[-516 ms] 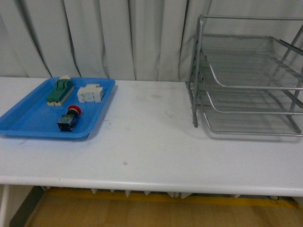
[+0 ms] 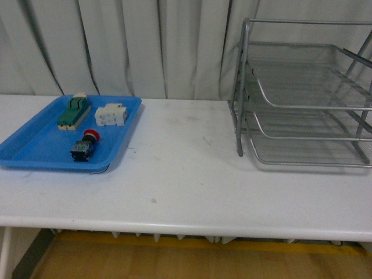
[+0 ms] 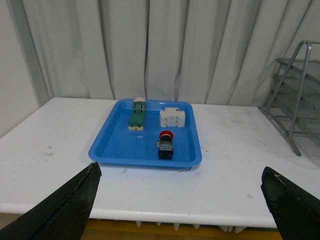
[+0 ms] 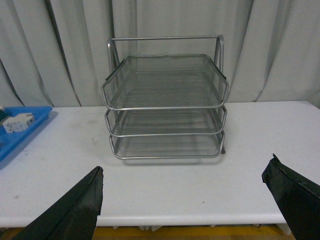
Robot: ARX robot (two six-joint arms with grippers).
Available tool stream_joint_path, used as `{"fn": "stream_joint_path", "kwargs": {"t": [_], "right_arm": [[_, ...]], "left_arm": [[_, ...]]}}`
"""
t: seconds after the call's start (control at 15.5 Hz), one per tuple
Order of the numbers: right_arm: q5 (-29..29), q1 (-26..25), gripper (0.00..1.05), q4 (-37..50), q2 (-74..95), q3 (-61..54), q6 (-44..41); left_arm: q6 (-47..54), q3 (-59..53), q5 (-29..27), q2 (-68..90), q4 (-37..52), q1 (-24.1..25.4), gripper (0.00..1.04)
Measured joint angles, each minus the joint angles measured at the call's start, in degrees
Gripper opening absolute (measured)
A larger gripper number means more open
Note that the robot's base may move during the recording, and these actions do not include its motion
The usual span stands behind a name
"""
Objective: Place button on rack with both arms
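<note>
The button (image 2: 86, 145) (image 3: 165, 145), red-capped with a dark body, lies on its side in the blue tray (image 2: 35, 152) (image 3: 115, 145) at the table's left. The silver three-tier wire rack (image 2: 302, 99) (image 4: 165, 100) stands at the right, its tiers bare. Neither arm shows in the front view. In the left wrist view my left gripper (image 3: 182, 200) is open, well short of the tray, with nothing between its fingers. In the right wrist view my right gripper (image 4: 185, 200) is open too, facing the rack from beyond the table's front edge.
The tray also holds a green-and-beige block (image 2: 72, 110) (image 3: 137, 114) and a white terminal block (image 2: 111, 114) (image 3: 172, 118). White table surface (image 2: 186, 174) lies between tray and rack. Grey curtains hang behind. The table's front edge (image 2: 186, 224) is near.
</note>
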Motion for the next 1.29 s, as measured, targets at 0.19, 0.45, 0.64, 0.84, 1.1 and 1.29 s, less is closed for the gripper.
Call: {"fn": "stream_joint_path", "kwargs": {"t": [0.19, 0.45, 0.64, 0.84, 1.1, 1.29], "right_arm": [[0.00, 0.00, 0.98, 0.00, 0.00, 0.00, 0.00], [0.00, 0.00, 0.98, 0.00, 0.00, 0.00, 0.00], [0.00, 0.00, 0.98, 0.00, 0.00, 0.00, 0.00], [0.00, 0.00, 0.98, 0.00, 0.00, 0.00, 0.00], [-0.11, -0.02, 0.98, -0.61, 0.11, 0.07, 0.28], [-8.33, -11.98, 0.98, 4.63, 22.71, 6.36, 12.17]], "left_arm": [[0.00, 0.00, 0.00, 0.00, 0.00, 0.00, 0.98], [0.00, 0.00, 0.00, 0.00, 0.00, 0.00, 0.98], [0.00, 0.00, 0.00, 0.00, 0.00, 0.00, 0.98], [0.00, 0.00, 0.00, 0.00, 0.00, 0.00, 0.98], [0.00, 0.00, 0.00, 0.00, 0.00, 0.00, 0.98], [0.00, 0.00, 0.02, 0.00, 0.00, 0.00, 0.98]]}}
